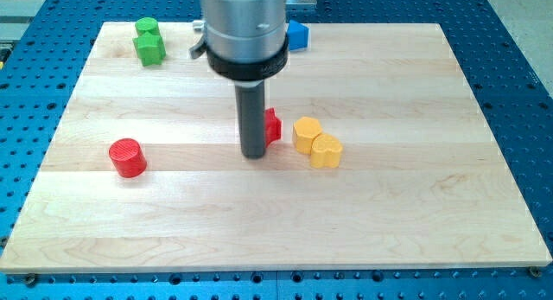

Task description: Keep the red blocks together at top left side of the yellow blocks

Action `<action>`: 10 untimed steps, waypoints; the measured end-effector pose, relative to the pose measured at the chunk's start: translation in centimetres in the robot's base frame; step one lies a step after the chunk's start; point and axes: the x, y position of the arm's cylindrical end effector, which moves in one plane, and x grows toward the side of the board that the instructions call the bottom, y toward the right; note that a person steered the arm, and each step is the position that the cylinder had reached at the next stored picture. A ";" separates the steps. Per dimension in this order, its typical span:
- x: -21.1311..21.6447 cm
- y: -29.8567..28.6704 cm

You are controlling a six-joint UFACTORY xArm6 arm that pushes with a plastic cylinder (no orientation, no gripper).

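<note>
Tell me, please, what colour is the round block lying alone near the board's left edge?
Red: the cylinder shows plainly in the camera view, well left of my tip.

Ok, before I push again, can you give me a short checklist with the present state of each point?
1. My tip in view: ok, it rests on the wooden board just at the view's left of the half-hidden red block.
2. Shape of that red block: cannot tell, the rod covers most of it.
3. Red blocks together: not ok, the red cylinder lies far off at the view's left.
4. Yellow blocks together: ok, the yellow block and the yellow heart-like block touch.
5. Green blocks and blue block out of the way: ok, both at the view's top.
</note>
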 end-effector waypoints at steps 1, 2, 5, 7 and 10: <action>-1.9 0.0; -2.0 -1.2; -9.0 5.5; -4.3 8.6; -8.5 5.2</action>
